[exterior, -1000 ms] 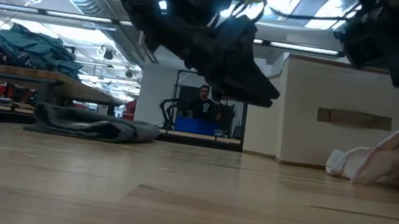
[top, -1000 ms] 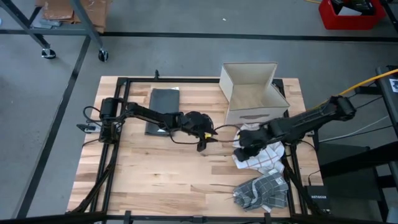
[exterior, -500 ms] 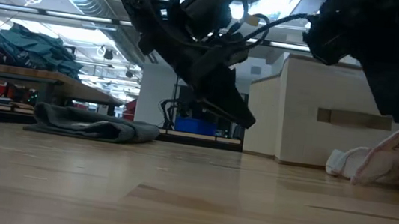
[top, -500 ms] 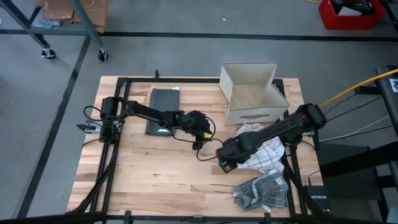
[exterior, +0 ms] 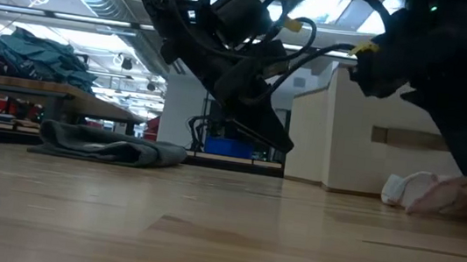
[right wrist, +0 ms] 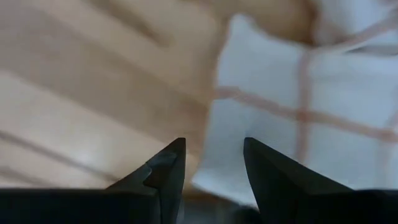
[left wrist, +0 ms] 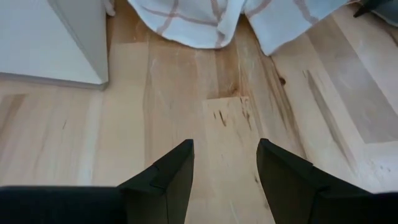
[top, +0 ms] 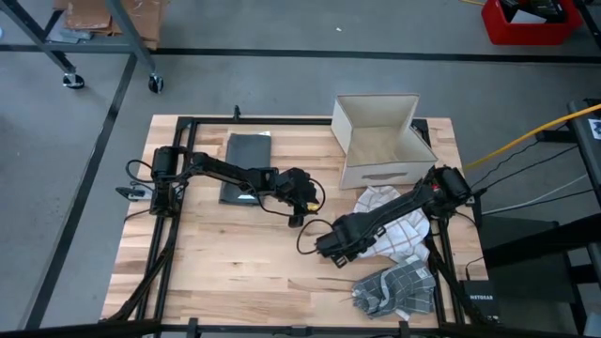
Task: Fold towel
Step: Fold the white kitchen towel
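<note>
right gripper (top: pixel 331 246) has swung further out from the cardboard box (top: pixel 379 139) toward table centre, fingers spread and holding nothing, tips at the near edge of the white checked towel (top: pixel 396 230). left gripper (top: pixel 299 218) barely shifted, also spread and empty, hovering over bare wood off the box's front left corner. box stands open on top and looks empty. towel lies crumpled in front of the box. grey checked towel (top: pixel 394 289) bunched further from the box at the table edge. dark folded cloth (top: pixel 246 164) lies well left of the box. wide bare wood (top: pixel 235 258) between cloth and towel.
</note>
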